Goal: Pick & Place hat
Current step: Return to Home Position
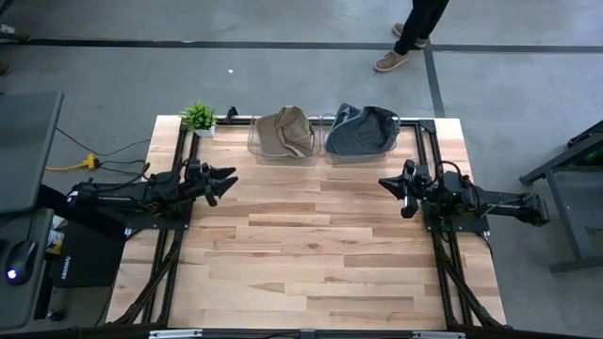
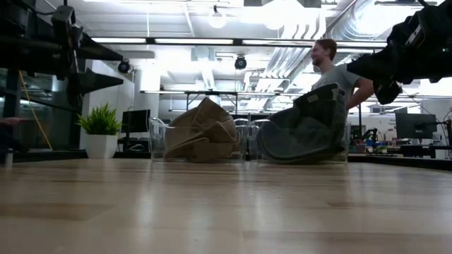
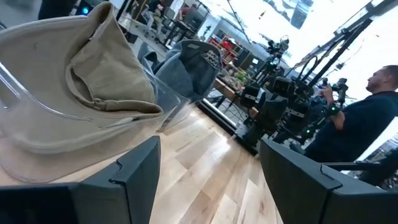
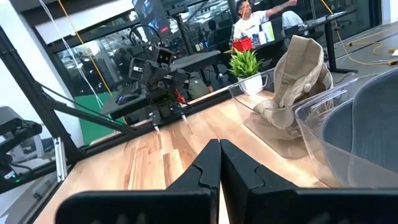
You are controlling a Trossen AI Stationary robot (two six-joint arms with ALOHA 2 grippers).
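Between the left end effector [image 1: 224,179] and the right end effector [image 1: 394,185] the counter [image 1: 311,245] gives a broad open lane. Beyond both, at the far edge, the left bin [image 1: 252,146], holding a tan cap [image 1: 285,130], and the right bin [image 1: 328,149], holding a blue-gray cap [image 1: 363,130], stand side by side. A potted plant [image 1: 199,117] blocks the corner beyond the left end effector.

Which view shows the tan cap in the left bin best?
Left wrist view: the tan cap sits large and close. High view shows it small from above, low view side-on, right wrist view farther off.
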